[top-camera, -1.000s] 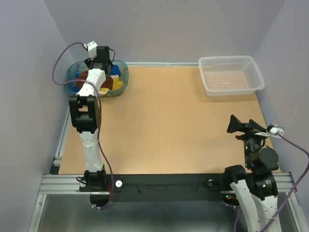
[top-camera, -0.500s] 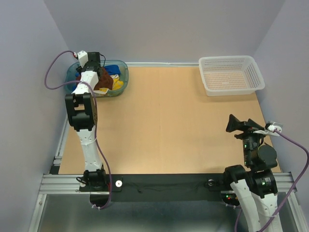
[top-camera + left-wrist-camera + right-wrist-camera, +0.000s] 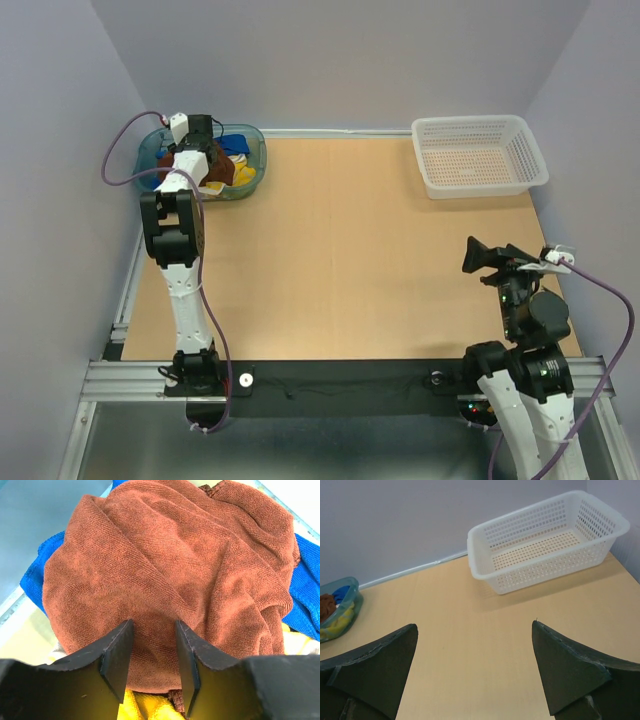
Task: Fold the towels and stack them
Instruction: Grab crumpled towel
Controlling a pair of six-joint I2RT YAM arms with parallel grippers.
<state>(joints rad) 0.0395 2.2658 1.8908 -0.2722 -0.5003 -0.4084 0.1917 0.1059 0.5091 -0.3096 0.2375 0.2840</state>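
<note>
The rust-brown towel [image 3: 165, 565] lies bunched on top in the teal tub [image 3: 258, 150] at the far left. My left gripper [image 3: 154, 630] is down in the tub, its jaws closing on a fold of this towel. In the top view the left gripper [image 3: 203, 148] sits just over the brown cloth [image 3: 217, 172]. The blue towel [image 3: 310, 590] lies under it at the right and left edges. The yellow towel [image 3: 145, 707] shows below the jaws. My right gripper [image 3: 475, 630] is open and empty, held above the table at the near right [image 3: 490, 258].
A white basket [image 3: 480, 155] stands at the far right corner; it also shows in the right wrist view [image 3: 545, 540]. The tub shows small at the left of that view [image 3: 350, 592]. Purple walls close in the left, back and right sides.
My left wrist swung left over the tub, then back a little right, and the brown towel shifted with it. My right gripper drifted slightly left.
</note>
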